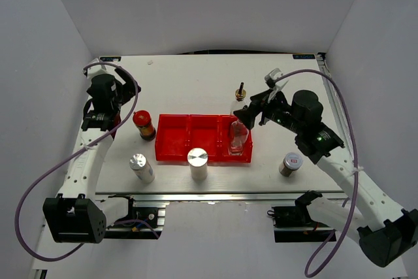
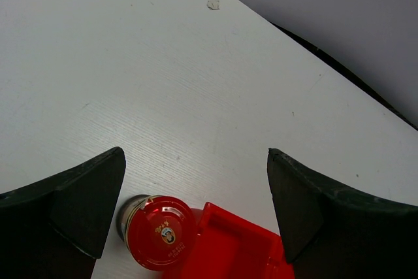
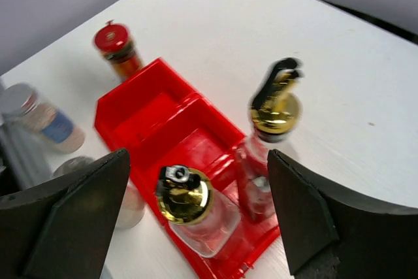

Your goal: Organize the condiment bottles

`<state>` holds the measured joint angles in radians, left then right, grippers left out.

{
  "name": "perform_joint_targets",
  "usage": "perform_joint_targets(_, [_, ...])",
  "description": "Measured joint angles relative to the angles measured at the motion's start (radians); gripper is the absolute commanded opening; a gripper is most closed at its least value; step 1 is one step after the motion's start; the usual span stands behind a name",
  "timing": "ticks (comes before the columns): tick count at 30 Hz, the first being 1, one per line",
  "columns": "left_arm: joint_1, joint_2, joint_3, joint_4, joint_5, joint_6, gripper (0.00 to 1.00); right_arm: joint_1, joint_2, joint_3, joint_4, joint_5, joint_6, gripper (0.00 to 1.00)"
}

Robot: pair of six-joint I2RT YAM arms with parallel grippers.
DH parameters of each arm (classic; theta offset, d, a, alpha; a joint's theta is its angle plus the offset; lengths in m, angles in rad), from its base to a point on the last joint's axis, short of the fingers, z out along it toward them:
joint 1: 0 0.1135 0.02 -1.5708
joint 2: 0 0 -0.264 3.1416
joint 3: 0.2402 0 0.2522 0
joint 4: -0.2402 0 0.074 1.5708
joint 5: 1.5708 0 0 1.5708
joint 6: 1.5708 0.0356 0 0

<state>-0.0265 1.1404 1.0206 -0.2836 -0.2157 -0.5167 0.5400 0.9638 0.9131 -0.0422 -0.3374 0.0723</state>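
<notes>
A red tray (image 1: 196,145) lies mid-table. One clear glass bottle with a gold spout (image 1: 238,138) stands in its right compartment. A second one (image 1: 240,99) stands at the tray's back right rim. My right gripper (image 1: 251,114) hovers open above these two. In the right wrist view (image 3: 196,168) the tray bottle (image 3: 186,197) sits between the fingers and the other (image 3: 274,112) is nearer the right finger. A red-lidded dark jar (image 1: 144,124) stands left of the tray. My left gripper (image 1: 110,117) is open and empty above it (image 2: 160,230).
Two silver cylinders (image 1: 140,166) (image 1: 197,163) stand in front of the tray. A short silver-lidded jar (image 1: 290,163) stands at the front right. The tray's left and middle compartments (image 3: 157,112) hold nothing. The tray corner (image 2: 235,246) lies to the right of the left gripper.
</notes>
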Motion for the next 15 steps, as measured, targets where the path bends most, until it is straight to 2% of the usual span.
perform_joint_targets(9, [-0.003,-0.025,-0.060,-0.054,0.007,-0.075,0.98,0.000,-0.104,0.004,-0.040,0.271,0.054,0.89])
perform_joint_targets(15, [-0.052,0.008,-0.109,-0.119,-0.019,-0.124,0.98,0.003,-0.286,-0.074,0.008,0.581,0.123,0.89])
